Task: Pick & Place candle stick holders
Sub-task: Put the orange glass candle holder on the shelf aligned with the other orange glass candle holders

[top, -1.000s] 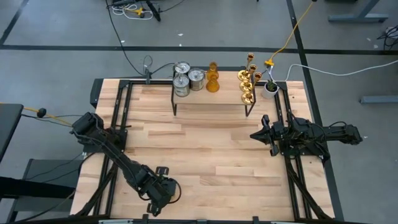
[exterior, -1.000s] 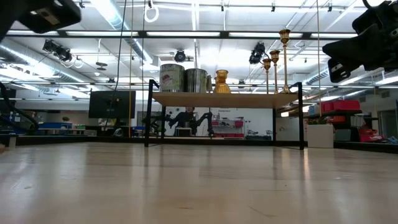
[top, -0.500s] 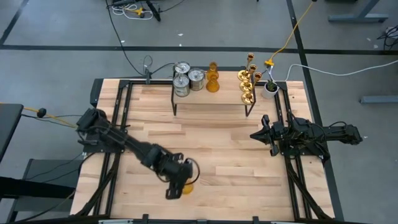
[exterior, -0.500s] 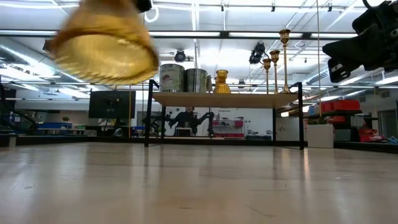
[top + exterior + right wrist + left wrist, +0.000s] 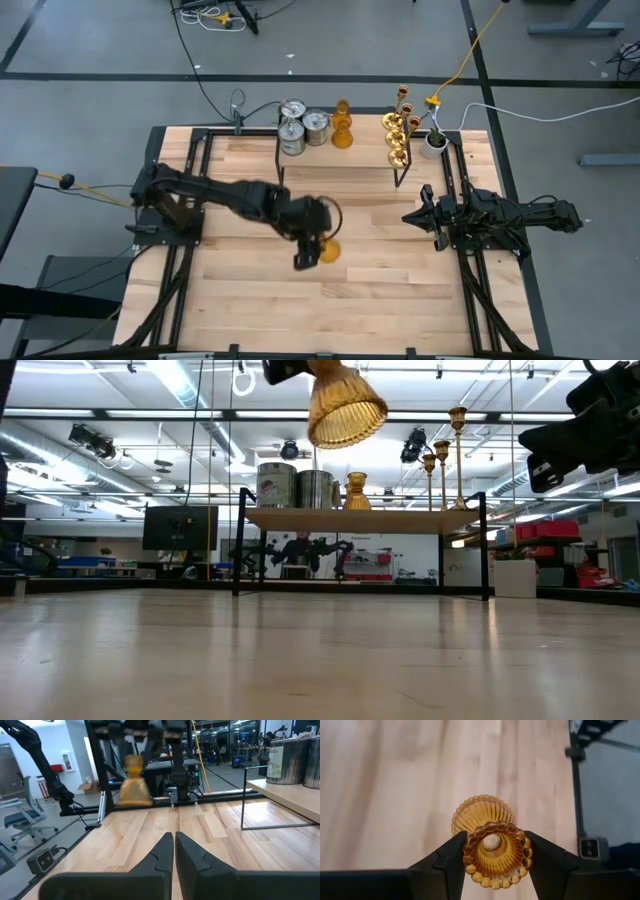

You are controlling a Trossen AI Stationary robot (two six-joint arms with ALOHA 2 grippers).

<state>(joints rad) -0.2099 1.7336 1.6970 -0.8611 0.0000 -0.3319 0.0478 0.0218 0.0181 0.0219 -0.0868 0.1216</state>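
Two dark fingers (image 5: 451,865) of the left gripper (image 5: 492,857) press on an amber holder (image 5: 492,851), one on each side. The jaws are part way open, just as wide as the holder's neck. The holder hangs in the air above the table (image 5: 380,290), near the middle, with its wide bell end pointing down. In the low view it shows high up, well clear of the wood.

The right gripper (image 5: 174,851) waits by the right side of the table. Its fingers are pressed together and hold nothing.

At the back of the table stands a small shelf (image 5: 340,160) on thin black legs. On it are three silver tins (image 5: 300,128) in a bunch at the left end. Next to them are two more amber holders (image 5: 342,127). Three tall brass holders (image 5: 398,130) stand in a bunch at the right end. A little white pot (image 5: 433,141) with a green plant sits just beside the shelf, at the right.

The table is light wood with a black frame (image 5: 195,200). Past it is a big room with bright lights on the ceiling, screens and a grey floor with cables (image 5: 480,40).
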